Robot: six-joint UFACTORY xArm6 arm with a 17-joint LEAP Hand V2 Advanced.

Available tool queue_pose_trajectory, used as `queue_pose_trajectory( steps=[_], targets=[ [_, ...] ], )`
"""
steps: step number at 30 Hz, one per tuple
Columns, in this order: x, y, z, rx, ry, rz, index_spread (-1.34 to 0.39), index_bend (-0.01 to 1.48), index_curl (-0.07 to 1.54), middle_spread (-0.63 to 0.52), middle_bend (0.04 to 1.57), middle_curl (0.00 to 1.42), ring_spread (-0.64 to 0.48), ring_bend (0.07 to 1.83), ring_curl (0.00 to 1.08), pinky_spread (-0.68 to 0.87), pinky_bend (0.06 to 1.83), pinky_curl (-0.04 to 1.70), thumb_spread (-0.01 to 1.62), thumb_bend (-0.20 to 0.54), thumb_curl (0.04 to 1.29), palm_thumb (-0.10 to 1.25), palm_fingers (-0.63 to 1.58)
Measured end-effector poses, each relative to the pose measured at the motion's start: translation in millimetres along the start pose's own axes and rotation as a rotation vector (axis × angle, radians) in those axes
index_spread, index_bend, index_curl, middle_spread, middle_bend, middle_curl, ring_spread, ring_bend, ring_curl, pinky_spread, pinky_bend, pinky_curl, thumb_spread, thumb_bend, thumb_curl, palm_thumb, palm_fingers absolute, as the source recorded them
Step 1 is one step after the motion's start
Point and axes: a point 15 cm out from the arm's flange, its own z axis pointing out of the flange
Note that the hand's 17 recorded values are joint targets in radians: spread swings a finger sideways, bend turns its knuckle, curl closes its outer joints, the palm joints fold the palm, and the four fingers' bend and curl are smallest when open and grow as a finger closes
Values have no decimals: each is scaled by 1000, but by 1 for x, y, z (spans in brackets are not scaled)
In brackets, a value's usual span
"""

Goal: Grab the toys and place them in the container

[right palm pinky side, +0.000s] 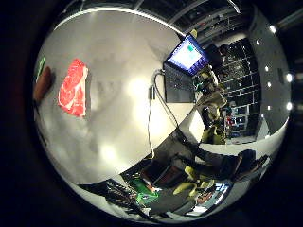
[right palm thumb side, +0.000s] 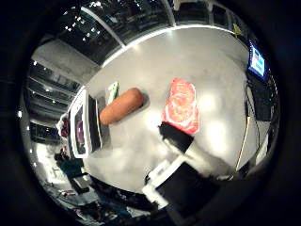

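Observation:
A red and white toy steak (right palm thumb side: 181,105) lies flat on the grey table (right palm thumb side: 202,61). Beside it lies a brown toy sausage (right palm thumb side: 122,106), with a small green toy (right palm thumb side: 111,91) at its far end. A dark container with a pale rim (right palm thumb side: 87,124) stands at the table's edge, just past the sausage. My hand (right palm thumb side: 188,160) is well above the table, with a white and black finger reaching out straight near the steak and touching nothing. The little finger side view shows the steak (right palm pinky side: 73,87) with the sausage (right palm pinky side: 41,85) beside it.
An open laptop (right palm pinky side: 186,57) with a lit screen stands near a table edge, away from the toys. A thin cable (right palm pinky side: 151,113) runs across the table from it. Beyond the table edges are shelves and room clutter.

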Motion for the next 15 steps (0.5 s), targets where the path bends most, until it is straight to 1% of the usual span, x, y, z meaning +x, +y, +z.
queue_pose_trajectory(
  steps=[1,2,6,11,15],
  targets=[
    [-3,-6,6,-5,-3,-5,-295,121,257,101,186,320,207,297,238,444,419,318,989,-59,290,496,141],
    [-7,-11,13,-12,-6,-12,-283,129,249,123,193,319,218,303,237,445,435,320,981,-45,285,469,128],
    [-24,-15,42,-73,-24,-36,-254,136,235,182,190,315,245,328,244,468,507,332,950,-44,274,365,86],
    [-40,-12,80,-137,-39,-58,-235,143,233,205,199,319,264,348,251,492,560,334,914,-36,275,299,67],
    [-46,-6,114,-183,-47,-61,-225,145,235,213,201,323,271,356,253,501,582,332,907,-32,280,293,64]
  ],
)
